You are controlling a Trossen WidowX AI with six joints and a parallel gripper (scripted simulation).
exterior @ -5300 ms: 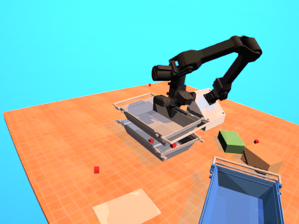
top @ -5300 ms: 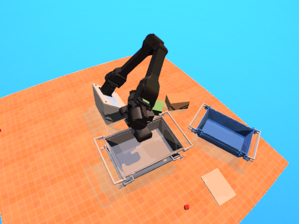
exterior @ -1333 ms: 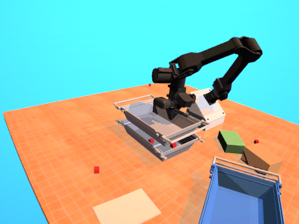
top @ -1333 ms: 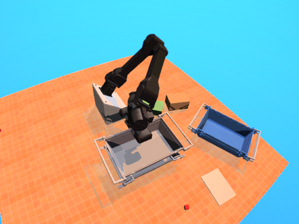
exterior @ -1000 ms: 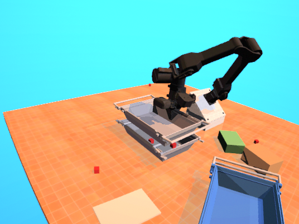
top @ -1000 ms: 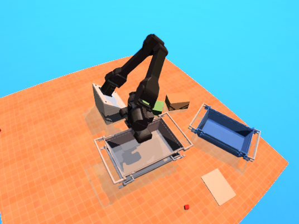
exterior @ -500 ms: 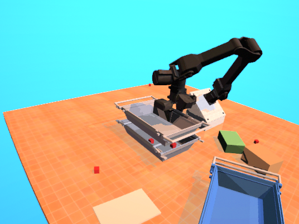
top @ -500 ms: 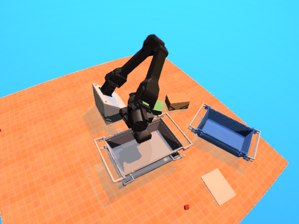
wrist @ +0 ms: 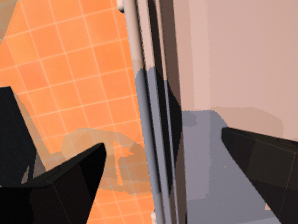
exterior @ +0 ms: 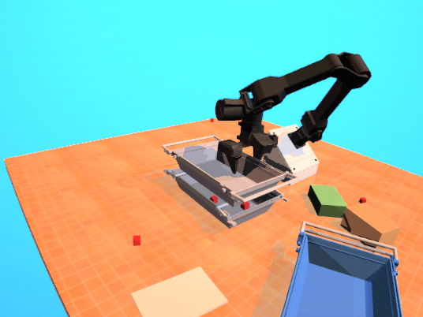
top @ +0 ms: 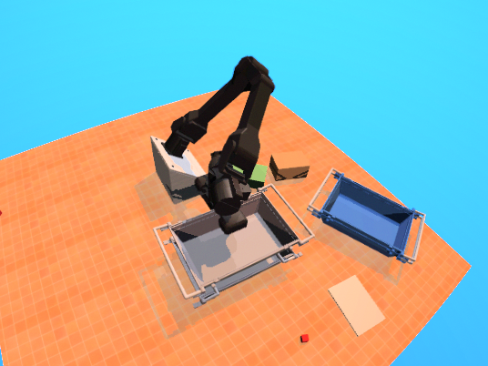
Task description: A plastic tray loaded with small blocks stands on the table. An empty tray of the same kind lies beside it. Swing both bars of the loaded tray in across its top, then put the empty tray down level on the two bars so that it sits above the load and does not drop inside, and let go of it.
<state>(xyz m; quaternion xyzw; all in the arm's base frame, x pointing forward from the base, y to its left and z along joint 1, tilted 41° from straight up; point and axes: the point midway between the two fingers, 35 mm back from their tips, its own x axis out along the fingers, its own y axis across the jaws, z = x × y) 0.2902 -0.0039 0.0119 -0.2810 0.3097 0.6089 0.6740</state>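
The empty grey tray [top: 237,255] [exterior: 201,177] sits about level on top of the loaded grey tray [top: 246,275] [exterior: 245,214], above its load. Two red blocks [exterior: 214,199] [exterior: 245,205] show in the lower tray. The upper tray's own wire bars [top: 291,207] [top: 170,264] stick out over its ends. The lower tray's bars are mostly hidden beneath it. My gripper [top: 233,225] [exterior: 248,158] [wrist: 163,141] is open. Its fingers stand wide on either side of the upper tray's far long wall [wrist: 150,75] without touching it.
A blue tray [top: 369,218] [exterior: 339,276] lies to the right. A green block [top: 259,173] [exterior: 327,201] and a brown block [top: 289,166] [exterior: 368,222] lie near the arm's white base [top: 175,170] [exterior: 296,154]. A beige sheet [top: 356,304] [exterior: 179,293] and loose red cubes [top: 304,338] [exterior: 136,240] lie on the table.
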